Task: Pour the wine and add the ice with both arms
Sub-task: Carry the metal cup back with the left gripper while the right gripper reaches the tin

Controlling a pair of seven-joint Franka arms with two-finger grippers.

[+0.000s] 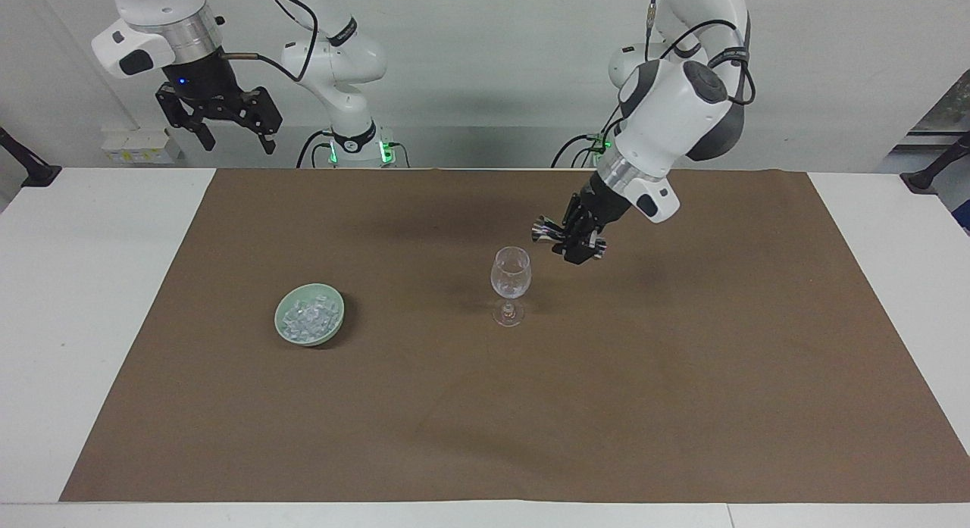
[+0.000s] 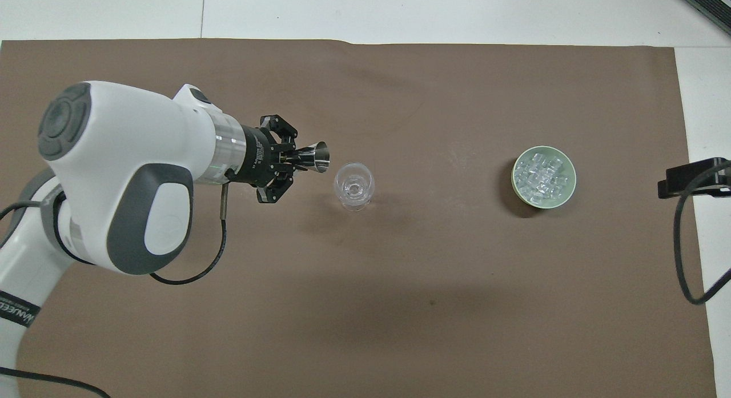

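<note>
Facing view: the left gripper [image 1: 577, 240] is seen raised over the brown paper mat [image 1: 682, 376], just beside the clear stemmed wine glass [image 1: 510, 284] on the side of the left arm's end of the table, and its fingers are clamped together on a small shiny metal double-cone jigger [image 1: 562, 236], which is held on its side with one mouth turned toward the glass. From the overhead view the jigger [image 2: 313, 156] is shown apart from the glass [image 2: 354, 186], its open mouth short of the rim. The glass stands upright near the middle of the mat; whether any wine lies in it cannot be told. A pale green round bowl [image 1: 309, 314] is set on the mat toward the right arm's end of the table, well apart from the glass, and the ice [image 1: 308, 318], a heap of small clear cubes, is held inside it. The right gripper [image 1: 221, 123] is seen high in the air near the right arm's end of the table, its fingers spread apart and nothing between them; that arm waits. The mat is laid on a white table [image 1: 91, 285].
</note>
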